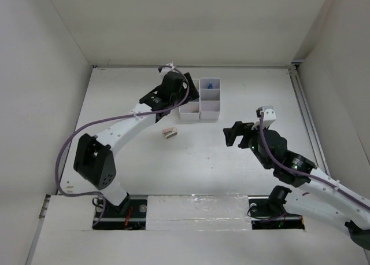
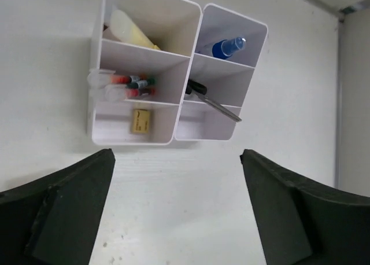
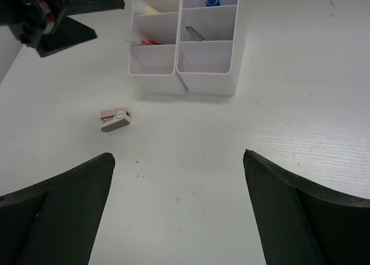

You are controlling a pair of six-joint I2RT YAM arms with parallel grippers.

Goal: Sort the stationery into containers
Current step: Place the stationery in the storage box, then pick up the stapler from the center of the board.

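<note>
Left arm (image 1: 124,126) hides half the organiser (image 1: 209,107); scissors (image 2: 211,101) partly behind a divider. Left gripper (image 2: 176,155) and right gripper (image 3: 178,156) gape wide, pink mini stapler loose outside it

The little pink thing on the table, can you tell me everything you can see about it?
The little pink thing is a small blocky piece, pink on one part and pale tan on the other, with a light patch on top. It looks like plastic. It lies flat and a bit askew on the white table, all alone, outside the white containers and off toward their left in the right wrist view. Nothing but the table touches it.
</note>
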